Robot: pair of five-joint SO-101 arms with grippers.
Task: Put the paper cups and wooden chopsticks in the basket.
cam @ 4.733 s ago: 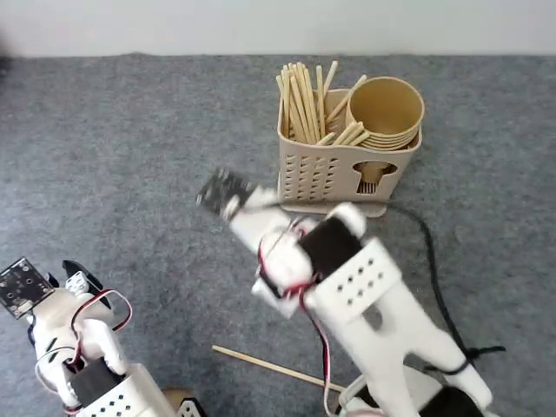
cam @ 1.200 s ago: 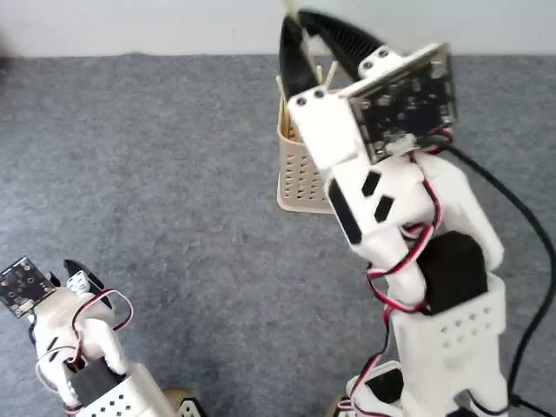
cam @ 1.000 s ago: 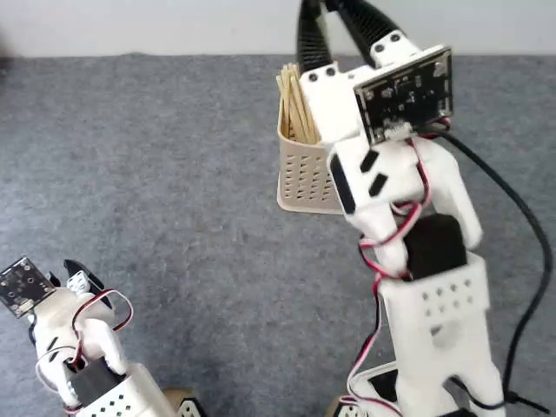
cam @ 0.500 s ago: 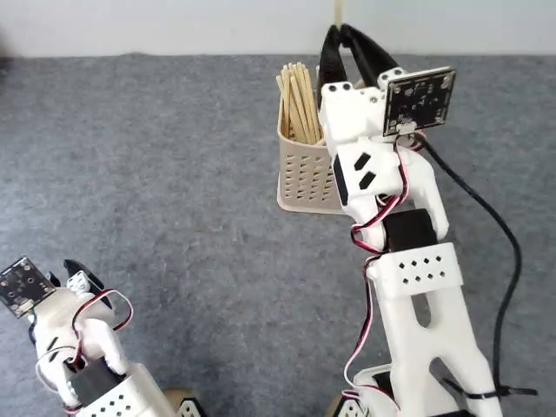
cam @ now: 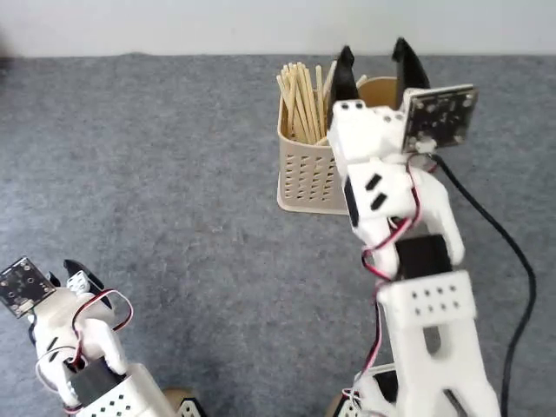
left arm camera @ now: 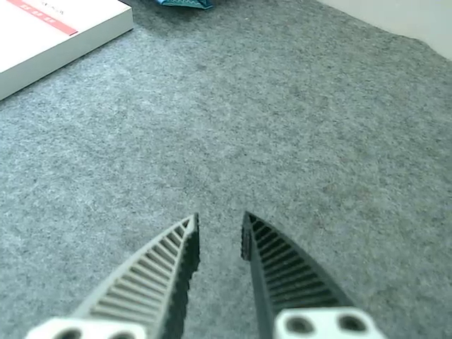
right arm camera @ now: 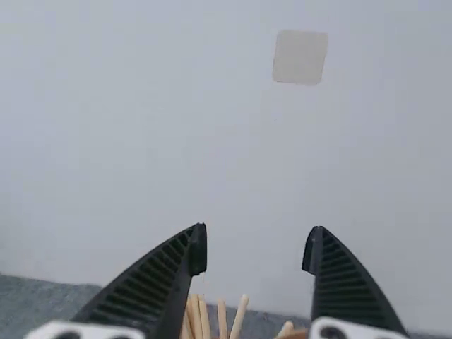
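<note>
Raised off the carpet [cam: 156, 174] since earlier, the right gripper [cam: 373, 50] hung over the basket [cam: 308, 182] at one o'clock, fingers spread and empty, seemingly to drop its stick among the wooden chopsticks [cam: 300, 100] beside the paper cups [cam: 380, 87]; the left gripper [left arm camera: 219, 224] idled at eight o'clock, narrowly parted, empty.

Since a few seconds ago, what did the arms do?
The right arm lifted the loose stick off the table, carried it up over the basket, then opened its fingers, letting it go. The left arm and basket stayed put.
</note>
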